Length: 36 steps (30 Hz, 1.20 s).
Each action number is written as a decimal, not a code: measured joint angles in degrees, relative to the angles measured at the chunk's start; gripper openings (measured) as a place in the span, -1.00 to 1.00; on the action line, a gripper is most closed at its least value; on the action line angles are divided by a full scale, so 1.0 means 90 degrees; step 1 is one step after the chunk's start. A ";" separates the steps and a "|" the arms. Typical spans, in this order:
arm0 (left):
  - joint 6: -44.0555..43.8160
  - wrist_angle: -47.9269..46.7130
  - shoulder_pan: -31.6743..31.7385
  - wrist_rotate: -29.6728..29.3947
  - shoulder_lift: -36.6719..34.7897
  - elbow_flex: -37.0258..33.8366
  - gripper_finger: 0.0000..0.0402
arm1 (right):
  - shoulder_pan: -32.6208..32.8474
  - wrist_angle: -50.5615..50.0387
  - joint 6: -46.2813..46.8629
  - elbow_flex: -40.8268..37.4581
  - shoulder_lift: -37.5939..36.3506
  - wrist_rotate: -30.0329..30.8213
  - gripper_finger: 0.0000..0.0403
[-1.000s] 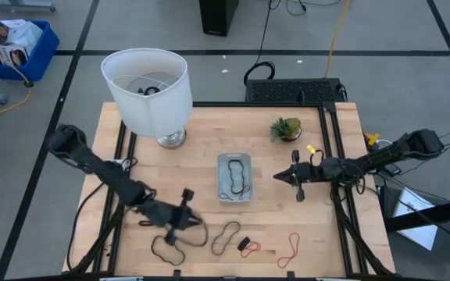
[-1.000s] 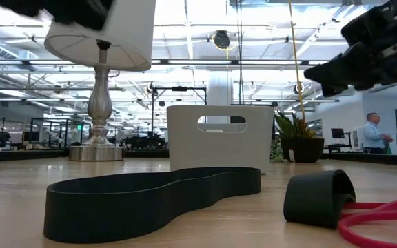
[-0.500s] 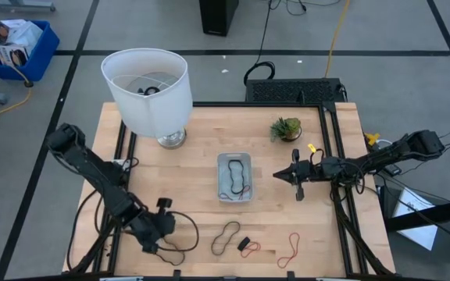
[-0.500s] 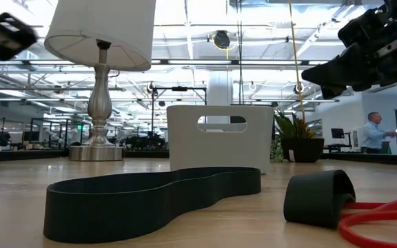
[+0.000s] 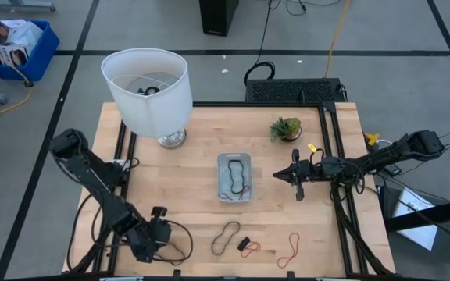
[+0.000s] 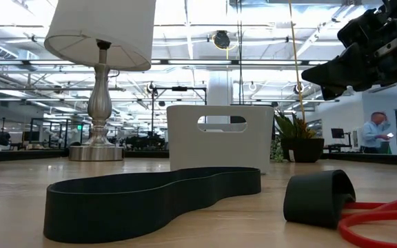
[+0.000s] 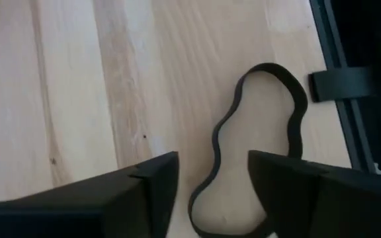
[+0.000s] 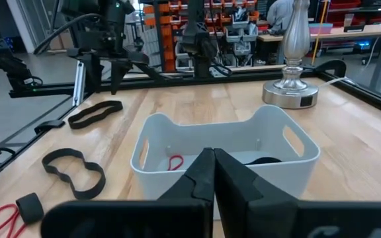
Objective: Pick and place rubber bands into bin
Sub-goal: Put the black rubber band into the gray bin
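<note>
**Left pincer spread above a black band at the tabletop's near-left corner**

The left pincer (image 5: pixel 159 234) hangs low over the near-left corner of the pale wooden tabletop (image 5: pixel 194 140), its two dark fingers (image 7: pixel 144 192) spread apart with nothing between them. In the left wrist view a thin black wavy rubber band (image 7: pixel 256 152) lies flat on the wood directly ahead of the gap between the fingers, close to the tabletop's black edge rail (image 7: pixel 349 79); whether the fingertips touch it cannot be told.

The right pincer (image 5: pixel 297 184) hovers just to the right of the small pale grey shallow bin (image 5: pixel 234 176), its fingers pressed together and holding nothing, as the right wrist view shows (image 8: pixel 211 173).

The bin sits at the middle of the tabletop, with dark bands and a red one lying inside it. Between the bin and the near edge lie a black figure-eight band (image 5: pixel 226 237), a short black loop joined to a red band (image 5: pixel 247 247), and a further red figure-eight band (image 5: pixel 289 250).

The low view shows the black figure-eight band (image 6: pixel 150 196) and the black loop (image 6: pixel 320 196) close up with the bin (image 6: pixel 217 138) behind them, but not the left pincer. A white lampshade on a silver lamp base (image 5: pixel 148 90) stands at the far-left corner and a small green potted plant (image 5: pixel 286 129) at the far right.
</note>
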 joint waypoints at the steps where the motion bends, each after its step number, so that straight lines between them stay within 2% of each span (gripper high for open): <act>1: 0.0110 0.0053 0.0000 -0.0022 0.0058 0.0000 0.01 | 0.0000 0.0000 -0.0001 -0.0002 0.0000 0.0000 -1.00; 5: 0.0295 0.0123 -0.0005 -0.0059 0.0409 0.0000 0.17 | 0.0000 0.0000 0.0000 -0.0002 0.0000 0.0002 -1.00; 7: 0.0295 0.0116 -0.0005 0.0140 0.0635 0.0000 0.19 | 0.0000 -0.0002 0.0001 -0.0002 0.0000 0.0002 -1.00; 11: 0.0282 0.0169 -0.0005 0.0512 0.1048 0.0000 0.18 | 0.0000 -0.0005 -0.0001 -0.0002 0.0001 0.0002 -1.00; 15: 0.0332 0.0170 -0.0009 0.0491 0.1287 0.0030 0.11 | 0.0000 -0.0007 -0.0001 -0.0002 0.0000 0.0004 -1.00; 18: 0.0363 0.0137 -0.0005 0.0475 0.1318 0.0030 0.01 | 0.0000 -0.0007 -0.0001 -0.0002 0.0000 0.0003 -1.00; 21: 0.0559 0.0135 0.0002 0.0479 0.1323 0.0027 -0.20 | 0.0000 -0.0007 -0.0007 -0.0002 0.0000 0.0011 -1.00; 27: 0.0705 0.0115 0.0026 0.0528 0.1332 0.0085 -0.88 | 0.0000 -0.0008 -0.0016 -0.0002 0.0000 0.0017 -1.00; 31: 0.1095 -0.0046 0.0010 0.0498 0.1243 0.0228 -0.94 | 0.0002 -0.0008 -0.0021 -0.0002 0.0001 0.0022 -1.00; 36: 0.1585 -0.0795 0.0191 -0.0045 0.0950 0.0812 -0.97 | 0.0002 -0.0016 -0.0008 -0.0002 0.0002 0.0027 -1.00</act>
